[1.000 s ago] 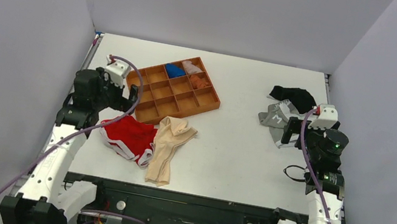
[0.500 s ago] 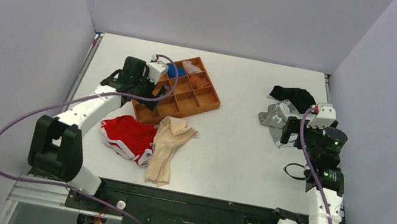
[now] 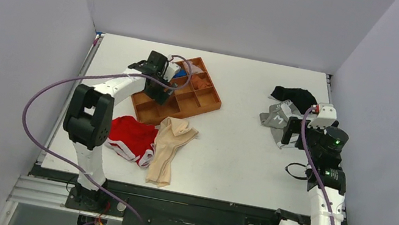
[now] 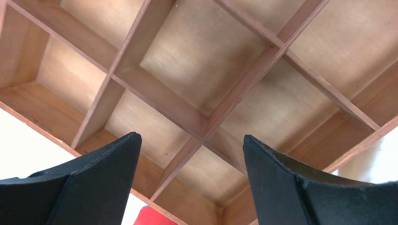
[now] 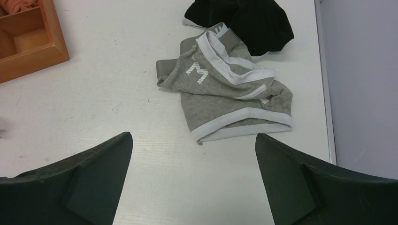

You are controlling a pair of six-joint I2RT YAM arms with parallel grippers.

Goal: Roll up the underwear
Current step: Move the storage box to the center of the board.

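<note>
Lying limp and elongated, cream underwear (image 3: 168,148), unrolled, touching red garment (image 3: 128,135)

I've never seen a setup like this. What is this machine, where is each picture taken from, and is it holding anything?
These are two robot arms bolted at the near edge of a white table. The wide picture looks down from above and behind them. The other two come from a small camera on each wrist, so the dark shapes at the bottom are that arm's own fingers.

The left tool hovers open over a wooden divided tray, looking into empty compartments. The right tool is open too, above a grey garment with a white waistband, which lies next to a black garment.

Near the front, a red garment and the cream underwear it is meant to roll lie side by side. Neither tool holds anything.
</note>
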